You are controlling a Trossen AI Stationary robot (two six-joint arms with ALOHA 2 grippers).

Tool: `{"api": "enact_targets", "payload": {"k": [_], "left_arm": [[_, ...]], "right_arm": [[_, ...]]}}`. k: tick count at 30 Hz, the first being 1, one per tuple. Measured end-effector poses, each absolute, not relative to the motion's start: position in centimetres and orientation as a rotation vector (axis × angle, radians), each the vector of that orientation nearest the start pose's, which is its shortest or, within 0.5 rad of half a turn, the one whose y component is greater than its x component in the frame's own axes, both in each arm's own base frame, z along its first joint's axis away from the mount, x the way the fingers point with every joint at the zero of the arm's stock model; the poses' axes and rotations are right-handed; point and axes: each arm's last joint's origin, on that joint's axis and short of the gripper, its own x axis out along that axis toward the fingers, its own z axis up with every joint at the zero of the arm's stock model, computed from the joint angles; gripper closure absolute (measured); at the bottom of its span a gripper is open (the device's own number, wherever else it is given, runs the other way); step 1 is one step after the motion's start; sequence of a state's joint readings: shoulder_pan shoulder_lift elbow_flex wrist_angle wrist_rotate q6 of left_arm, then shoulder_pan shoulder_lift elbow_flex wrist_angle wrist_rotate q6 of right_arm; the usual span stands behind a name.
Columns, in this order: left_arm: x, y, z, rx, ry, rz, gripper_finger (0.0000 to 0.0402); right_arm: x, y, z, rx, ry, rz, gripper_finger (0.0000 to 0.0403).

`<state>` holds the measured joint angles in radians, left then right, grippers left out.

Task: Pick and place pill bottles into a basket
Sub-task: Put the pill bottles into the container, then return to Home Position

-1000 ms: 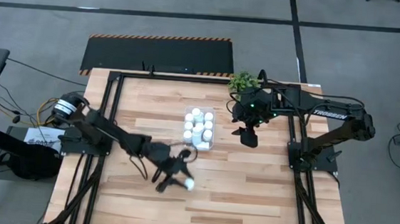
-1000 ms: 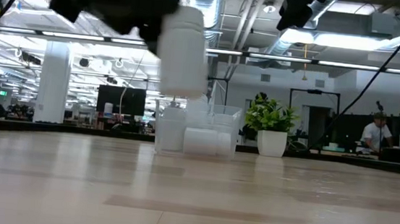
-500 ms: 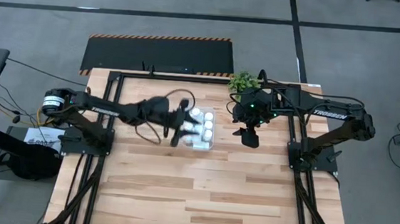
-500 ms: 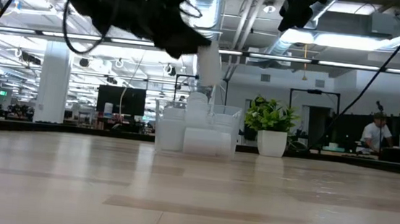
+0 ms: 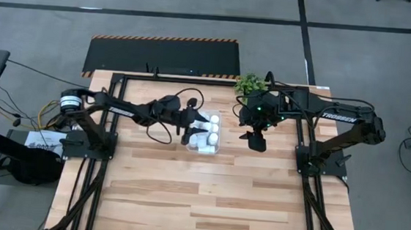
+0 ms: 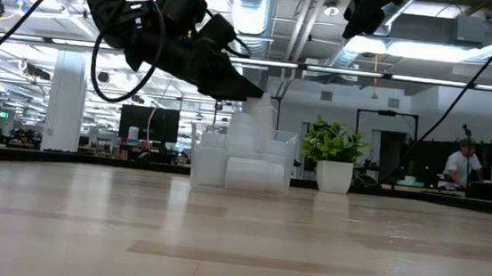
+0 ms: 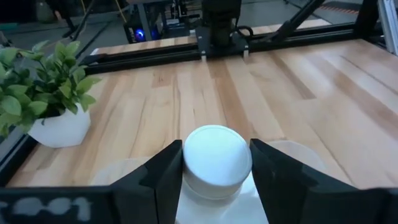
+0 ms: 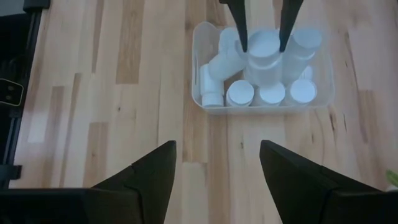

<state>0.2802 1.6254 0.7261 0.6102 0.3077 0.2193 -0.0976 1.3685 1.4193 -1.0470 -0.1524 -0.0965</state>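
My left gripper [image 5: 192, 125] reaches in from the table's left and stands over the clear basket [image 5: 214, 149], shut on one white pill bottle [image 7: 217, 158]. In the right wrist view the held bottle [image 8: 264, 45] shows above several other bottles [image 8: 270, 93] in the basket [image 8: 199, 93]; most stand upright and one lies on its side. In the low view it is a pale shape [image 6: 262, 113] just above the basket's rim. My right gripper [image 5: 253, 142] hangs open, high up to the right of the basket, with nothing in it. My left gripper pinches the bottle's round side [image 7: 189, 177], just under its cap, between its two fingers. The fingers [image 8: 239, 25] come almost level from the table's left, slanting a little down. The bottle stands upright over the bottles in the basket; whether it rests on them I cannot tell.
A small green potted plant [image 5: 250, 83] stands at the far edge, just beyond the basket on its right. The black frame rails [image 5: 117, 123] run along the table's sides. Bare wooden table [image 5: 199, 195] lies toward the near edge.
My left gripper has swung with the bottle from the near middle of the table toward the far edge, arriving over the basket. It went fast at first, then slowed. The bottle stayed upright in the fingers.
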Motion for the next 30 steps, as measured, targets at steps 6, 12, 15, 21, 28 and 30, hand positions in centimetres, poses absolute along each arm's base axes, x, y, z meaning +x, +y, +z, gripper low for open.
{"api": "enact_targets", "payload": {"k": [6, 12, 15, 21, 28, 30], "left_arm": [[31.6, 8.2, 18.3, 0.137, 0.268, -0.048, 0.0221], [31.6, 8.2, 18.2, 0.116, 0.281, -0.045, 0.0193], [31.6, 8.2, 18.1, 0.106, 0.294, -0.039, 0.0179], [31.5, 8.2, 18.0, 0.105, 0.311, -0.027, 0.0164], [31.0, 8.2, 19.3, 0.138, 0.301, 0.021, 0.0156], [30.7, 8.1, 20.1, 0.155, 0.291, 0.036, 0.0154]], "right_arm": [[26.0, -2.1, 35.3, 0.046, 0.989, 0.093, 0.0178], [25.9, -2.1, 35.3, 0.054, 0.993, 0.089, 0.0178], [25.9, -2.1, 35.3, 0.054, 0.994, 0.089, 0.0178], [25.9, -2.1, 35.3, 0.055, 0.994, 0.09, 0.0178], [25.9, -2.1, 35.3, 0.055, 0.994, 0.09, 0.0178], [25.9, -2.1, 35.3, 0.05, 0.994, 0.092, 0.0178]]}}
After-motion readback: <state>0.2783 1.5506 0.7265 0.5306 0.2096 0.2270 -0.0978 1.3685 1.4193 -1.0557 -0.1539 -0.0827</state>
